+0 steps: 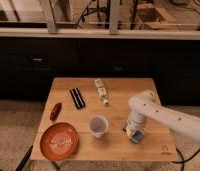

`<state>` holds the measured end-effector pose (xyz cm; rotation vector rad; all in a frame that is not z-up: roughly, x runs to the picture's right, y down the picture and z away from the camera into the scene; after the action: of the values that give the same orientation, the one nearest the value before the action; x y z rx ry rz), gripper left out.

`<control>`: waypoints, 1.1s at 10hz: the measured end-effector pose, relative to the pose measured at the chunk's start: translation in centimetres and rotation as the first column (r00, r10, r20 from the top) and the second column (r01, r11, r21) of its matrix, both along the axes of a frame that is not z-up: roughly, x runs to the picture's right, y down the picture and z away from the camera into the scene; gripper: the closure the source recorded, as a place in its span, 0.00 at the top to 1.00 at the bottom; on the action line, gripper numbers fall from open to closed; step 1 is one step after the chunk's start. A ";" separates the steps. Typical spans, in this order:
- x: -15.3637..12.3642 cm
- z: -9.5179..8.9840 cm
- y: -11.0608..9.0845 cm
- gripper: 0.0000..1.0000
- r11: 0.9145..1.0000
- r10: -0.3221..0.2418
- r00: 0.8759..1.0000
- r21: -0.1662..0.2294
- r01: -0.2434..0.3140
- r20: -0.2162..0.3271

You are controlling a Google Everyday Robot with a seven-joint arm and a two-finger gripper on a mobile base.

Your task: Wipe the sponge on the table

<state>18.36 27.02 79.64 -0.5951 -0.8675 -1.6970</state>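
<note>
A small blue and yellow sponge [137, 136] lies flat on the wooden table [128, 90], near its front right part. My gripper [133, 131] points down onto the sponge and is shut on it, pressing it against the tabletop. The white arm reaches in from the right edge of the camera view and hides part of the sponge.
A translucent cup [98, 126] stands just left of the gripper. An orange plate [59, 141] sits at the front left. A white bottle [100, 90], a black bar [77, 98] and a reddish-brown item [55, 111] lie farther back and left.
</note>
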 end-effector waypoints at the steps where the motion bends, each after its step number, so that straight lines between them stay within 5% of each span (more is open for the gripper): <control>1: -1.0 -0.2 -0.1 0.00 1.000 -0.013 1.000 -0.002 0.013 0.022; 5: -3.6 0.8 -2.3 0.00 0.998 -0.061 0.996 0.027 0.059 0.072; 11: -2.6 5.8 -7.3 0.00 0.990 -0.078 0.995 0.122 0.071 0.054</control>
<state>15.81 19.75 85.47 -0.5041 -0.7867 -1.8285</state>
